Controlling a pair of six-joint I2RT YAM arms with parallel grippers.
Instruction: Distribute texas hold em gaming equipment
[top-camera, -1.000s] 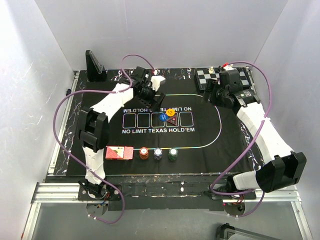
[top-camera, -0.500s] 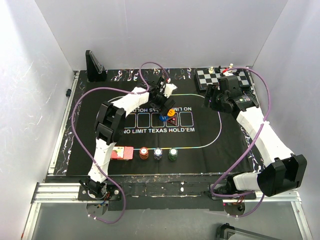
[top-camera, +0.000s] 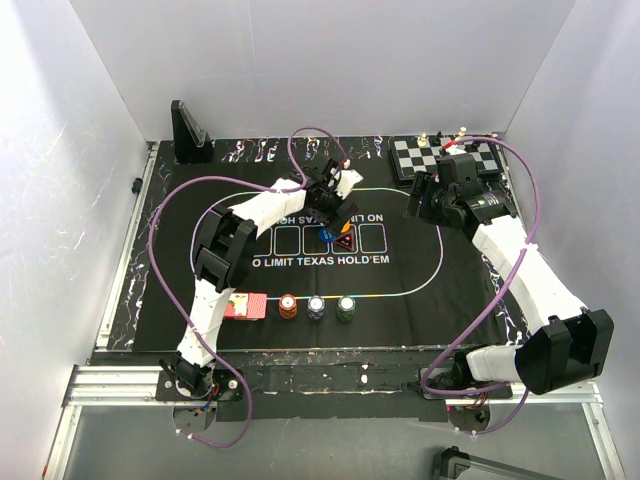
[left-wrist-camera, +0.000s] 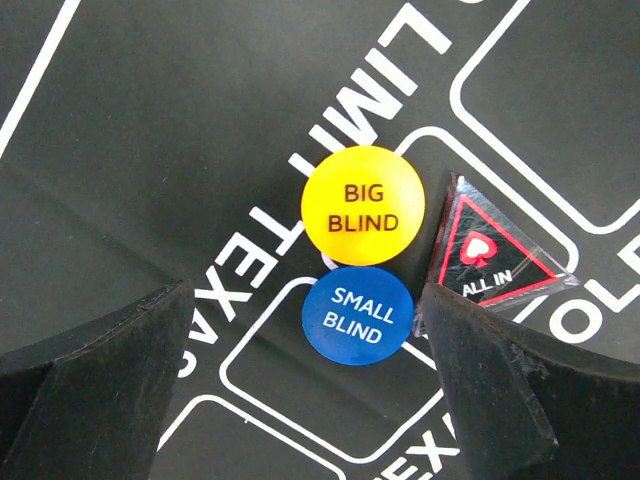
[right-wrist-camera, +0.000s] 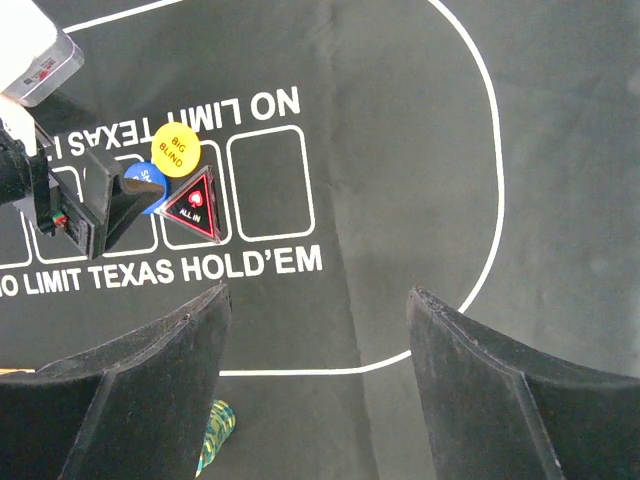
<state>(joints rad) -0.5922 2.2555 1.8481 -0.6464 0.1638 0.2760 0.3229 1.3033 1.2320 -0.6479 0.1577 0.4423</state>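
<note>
The black felt mat (top-camera: 420, 270) reads "NO LIMIT TEXAS HOLD'EM". At its middle, among the white card boxes, lie a yellow round disc (left-wrist-camera: 363, 205) marked "BIG BLIND", a blue round disc (left-wrist-camera: 357, 315) marked "SMALL BLIND" touching its near edge, and a dark triangular marker (left-wrist-camera: 487, 255) marked "ALL IN" just to their right. The left gripper (left-wrist-camera: 307, 300) is spread wide, straddling the blue disc without pinching it. The right gripper (right-wrist-camera: 315, 300) hangs spread and holding nothing, to the right.
</note>
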